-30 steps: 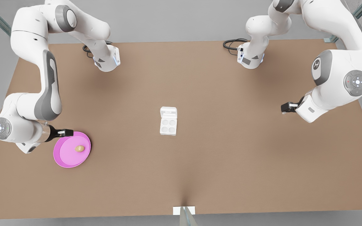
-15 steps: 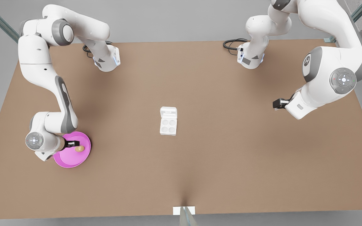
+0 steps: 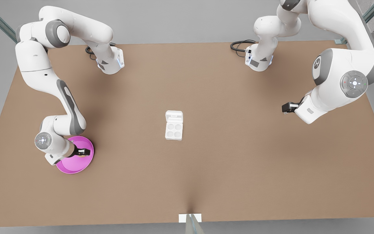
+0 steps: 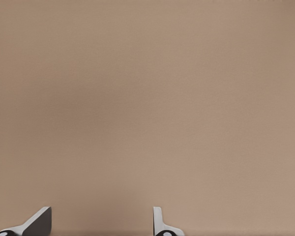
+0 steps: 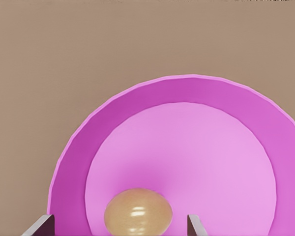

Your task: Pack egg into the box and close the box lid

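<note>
Two arms share the brown table (image 3: 226, 169). The right gripper (image 3: 83, 151), at the front view's lower left, hovers low over the pink plate (image 3: 64, 166), and in its wrist view the fingertips (image 5: 41, 225) stand wide apart with the egg (image 5: 138, 213) lying between them, touching neither. The left gripper (image 3: 286, 107), at the front view's right, waits above bare table well apart from everything, its fingers (image 4: 160, 222) spread wide on nothing.

Judging from this, the step in hand is the grasp of the egg. To do it well, the right gripper should come down until the pads sit level with the egg's widest part, stay centred so that both pads meet it together, and close gently; a smooth rounded shell on a slick plate will likely squirt or roll away if one pad arrives first.

The egg rests on the plate's inner floor, off centre. In the right wrist view its long axis seems to run across the gap from one fingertip toward the other, though only slightly longer than its width, so which end is the blunt one I cannot tell.

The box (image 3: 174, 130) sits at the table's middle, cups empty, with the box lid (image 3: 174, 116) folded open flat on the far side.
</note>
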You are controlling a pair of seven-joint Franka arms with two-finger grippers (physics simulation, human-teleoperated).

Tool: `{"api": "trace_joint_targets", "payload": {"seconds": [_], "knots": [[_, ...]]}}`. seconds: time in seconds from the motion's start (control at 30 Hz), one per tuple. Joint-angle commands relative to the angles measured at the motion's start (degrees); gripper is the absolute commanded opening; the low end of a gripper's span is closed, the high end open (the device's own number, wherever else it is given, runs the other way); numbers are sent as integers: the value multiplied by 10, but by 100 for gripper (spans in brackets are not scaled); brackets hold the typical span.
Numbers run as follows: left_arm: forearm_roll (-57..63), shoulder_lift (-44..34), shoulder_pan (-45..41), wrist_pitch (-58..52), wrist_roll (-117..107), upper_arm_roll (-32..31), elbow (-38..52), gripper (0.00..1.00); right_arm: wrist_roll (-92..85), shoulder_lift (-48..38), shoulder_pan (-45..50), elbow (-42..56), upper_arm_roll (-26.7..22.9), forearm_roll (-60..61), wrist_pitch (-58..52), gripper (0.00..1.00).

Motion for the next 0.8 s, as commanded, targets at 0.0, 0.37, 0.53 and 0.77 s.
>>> {"api": "trace_joint_targets", "payload": {"seconds": [0.0, 0.37, 0.53, 0.77], "knots": [[1, -1, 0, 1, -5, 0, 1, 100, 69, -1, -5, -1, 1, 1, 21, 100], [1, -1, 1, 1, -5, 1, 0, 100, 65, 22, -10, -5, 0, -3, 44, 100], [1, -1, 1, 1, -5, 1, -1, 100, 65, 27, -14, -12, 1, -5, 56, 100], [0, 0, 0, 0, -5, 0, -2, 100, 65, 34, -18, -13, 0, -8, 65, 84]]}}
